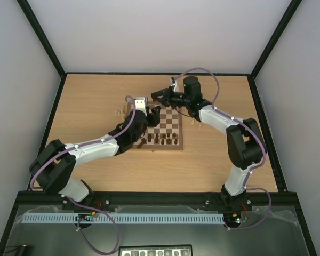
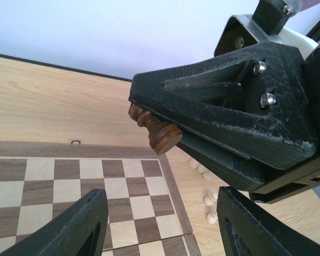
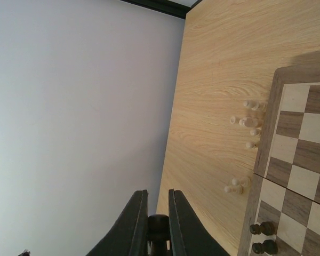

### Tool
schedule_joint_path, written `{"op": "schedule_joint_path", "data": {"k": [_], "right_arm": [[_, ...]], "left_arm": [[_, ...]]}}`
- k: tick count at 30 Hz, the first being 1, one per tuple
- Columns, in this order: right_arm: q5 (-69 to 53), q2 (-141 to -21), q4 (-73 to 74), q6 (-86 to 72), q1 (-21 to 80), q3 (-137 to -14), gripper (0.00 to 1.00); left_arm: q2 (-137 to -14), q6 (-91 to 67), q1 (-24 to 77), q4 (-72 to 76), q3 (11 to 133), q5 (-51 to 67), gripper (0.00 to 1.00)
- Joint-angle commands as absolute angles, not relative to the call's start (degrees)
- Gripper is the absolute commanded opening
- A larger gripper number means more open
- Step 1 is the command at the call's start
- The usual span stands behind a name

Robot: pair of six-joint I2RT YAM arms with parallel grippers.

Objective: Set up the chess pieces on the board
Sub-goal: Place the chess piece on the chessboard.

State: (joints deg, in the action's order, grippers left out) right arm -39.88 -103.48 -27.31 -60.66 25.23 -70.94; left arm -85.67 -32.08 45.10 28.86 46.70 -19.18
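Above the far edge of the board [image 1: 173,121], the right gripper [image 1: 159,96] is clamped on a tilted dark piece [image 2: 157,130], raised clear, likely for carrying to its square. The left gripper [image 2: 165,229] hovers nearby, fingers apart and empty. Cream pieces [image 3: 248,120] lie off the left side.
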Motion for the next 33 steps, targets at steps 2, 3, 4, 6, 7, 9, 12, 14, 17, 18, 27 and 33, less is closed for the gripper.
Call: {"op": "schedule_joint_path", "data": {"k": [2, 3, 4, 6, 7, 9, 12, 14, 17, 18, 27, 33], "right_arm": [[-41.28, -100.51, -26.79, -59.92, 25.6, -69.97, 0.02], [-41.23, -100.49, -26.63, -59.75, 25.62, -69.9, 0.01], [-41.16, -100.46, -26.42, -59.56, 25.58, -69.83, 0.01], [-41.13, -100.53, -26.42, -59.43, 25.6, -69.66, 0.01], [-41.13, -100.64, -26.37, -59.42, 25.6, -69.69, 0.02], [-41.05, -100.87, -26.37, -59.34, 25.59, -69.76, 0.01], [-41.18, -100.99, -26.48, -59.37, 25.66, -69.86, 0.01], [-41.3, -100.99, -26.46, -59.35, 25.66, -69.86, 0.01], [-41.21, -100.79, -26.47, -59.33, 25.66, -69.79, 0.01], [-41.22, -100.63, -26.41, -59.28, 25.66, -69.79, 0.01], [-40.84, -99.86, -24.47, -57.67, 25.58, -70.45, 0.01], [-40.07, -99.33, -21.82, -55.74, 25.58, -71.51, 0.01]], "left_arm": [[-86.18, -30.86, 45.44, 34.14, 48.0, -21.95, 0.59], [-86.14, -30.68, 45.43, 34.45, 47.98, -22.11, 0.59], [-85.95, -30.53, 45.44, 34.84, 47.84, -22.38, 0.59], [-85.48, -30.24, 45.39, 35.44, 47.49, -22.81, 0.59], [-85.29, -30.16, 45.43, 35.36, 47.45, -23.24, 0.59], [-84.73, -29.89, 45.44, 35.52, 47.17, -23.82, 0.59], [-84.14, -29.84, 45.35, 36.08, 46.36, -24.88, 0.58], [-84.14, -29.88, 45.16, 36.03, 46.13, -25.48, 0.56], [-84.54, -30.24, 44.56, 35.07, 46.57, -25.57, 0.47], [-84.51, -30.38, 44.36, 34.99, 46.46, -25.31, 0.44], [-82.49, -28.52, 43.66, 33.19, 45.62, -24.37, 0.34], [-79.4, -27.49, 43.06, 32.65, 42.94, -24.16, 0.34]]}}
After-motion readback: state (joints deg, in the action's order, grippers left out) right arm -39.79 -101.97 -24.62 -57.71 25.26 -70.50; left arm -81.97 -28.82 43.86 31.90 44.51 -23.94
